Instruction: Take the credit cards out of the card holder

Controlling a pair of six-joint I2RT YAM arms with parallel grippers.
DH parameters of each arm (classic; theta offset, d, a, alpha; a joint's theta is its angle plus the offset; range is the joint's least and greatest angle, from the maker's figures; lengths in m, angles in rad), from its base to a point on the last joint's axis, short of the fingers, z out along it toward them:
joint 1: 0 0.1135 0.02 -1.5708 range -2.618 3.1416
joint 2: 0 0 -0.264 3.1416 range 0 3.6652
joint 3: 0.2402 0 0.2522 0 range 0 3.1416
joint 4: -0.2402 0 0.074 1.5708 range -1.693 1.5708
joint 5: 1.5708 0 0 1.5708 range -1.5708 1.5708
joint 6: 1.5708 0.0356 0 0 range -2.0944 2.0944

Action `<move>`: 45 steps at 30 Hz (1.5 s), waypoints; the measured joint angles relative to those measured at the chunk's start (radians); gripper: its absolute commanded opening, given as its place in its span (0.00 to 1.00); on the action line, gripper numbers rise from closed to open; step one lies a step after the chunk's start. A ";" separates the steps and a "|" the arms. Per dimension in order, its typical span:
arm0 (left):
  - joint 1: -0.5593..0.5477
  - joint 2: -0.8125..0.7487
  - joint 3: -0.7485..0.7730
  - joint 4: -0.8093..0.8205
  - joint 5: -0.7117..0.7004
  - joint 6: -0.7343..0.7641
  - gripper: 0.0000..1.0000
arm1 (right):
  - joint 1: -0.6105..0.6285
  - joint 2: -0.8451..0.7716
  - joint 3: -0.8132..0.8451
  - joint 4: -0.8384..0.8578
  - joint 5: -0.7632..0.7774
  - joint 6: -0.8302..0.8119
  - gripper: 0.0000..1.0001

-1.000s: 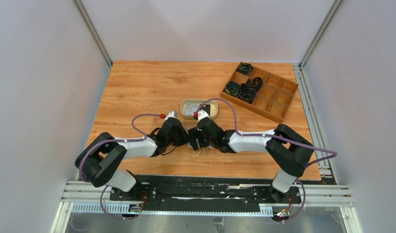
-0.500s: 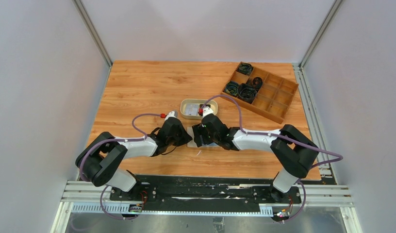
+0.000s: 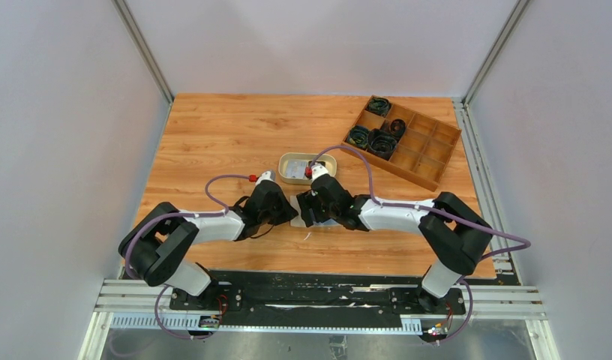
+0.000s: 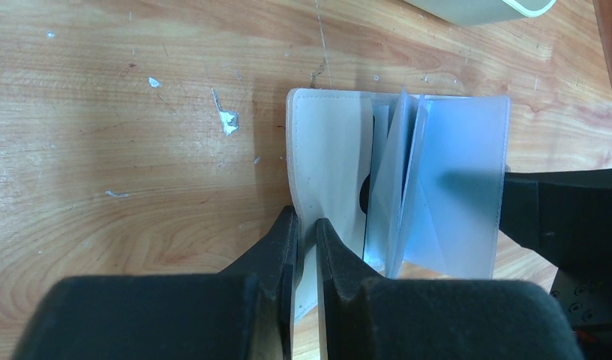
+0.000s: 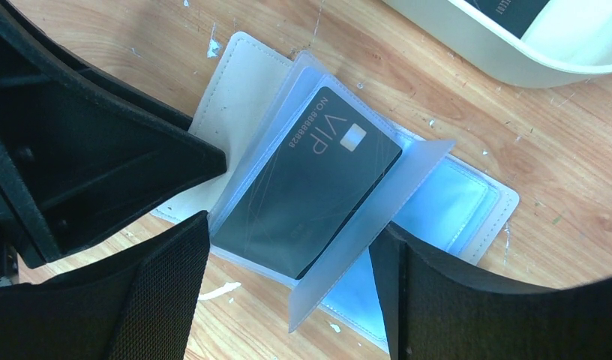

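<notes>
Two grippers meet at the middle of the table, over the holder. The holder lies open and flat on the wood, just on the near side of the dish and apart from it.

Left gripper: jaws closed on the left edge of the holder's cream leaf, pinning it.

Right gripper: jaws spread wide and straddling the clear sleeves, nothing held. Whether either finger touches the plastic cannot be told.

Card: dark, marked "VIP", and fully seated inside the top sleeve, lying slantwise across the holder.

Obstructions:
- One sleeve leaf stands upturned along the card's far long edge, between the card and one right finger.
- The left gripper's black body sits hard against the sleeve's other side.
- From overhead, both wrists cover nearly the whole holder.

Surroundings:
- The dish holds a dark flat item, cropped by the frame.
- The tray sits at the far right corner, well apart, with black coils in several compartments.
</notes>
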 measured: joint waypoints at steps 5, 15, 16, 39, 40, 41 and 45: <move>0.000 0.002 0.000 0.002 0.001 0.003 0.00 | -0.001 -0.008 0.002 -0.010 0.000 -0.015 0.79; 0.000 0.005 0.003 0.004 0.003 0.013 0.00 | -0.010 -0.084 -0.003 -0.051 0.036 -0.043 0.80; 0.000 0.005 0.003 0.004 0.003 0.014 0.00 | -0.013 -0.090 -0.008 -0.050 0.037 -0.043 0.80; 0.000 0.004 0.003 0.004 0.003 0.015 0.00 | -0.029 -0.101 -0.063 -0.051 0.037 -0.032 0.79; 0.000 0.005 0.003 0.004 0.003 0.015 0.00 | -0.029 -0.103 -0.063 -0.051 0.037 -0.034 0.79; 0.000 0.005 0.003 0.004 0.003 0.015 0.00 | -0.029 -0.106 -0.063 -0.051 0.037 -0.036 0.79; 0.000 0.005 0.003 0.004 0.004 0.016 0.00 | -0.029 -0.122 -0.063 -0.050 0.030 -0.046 0.79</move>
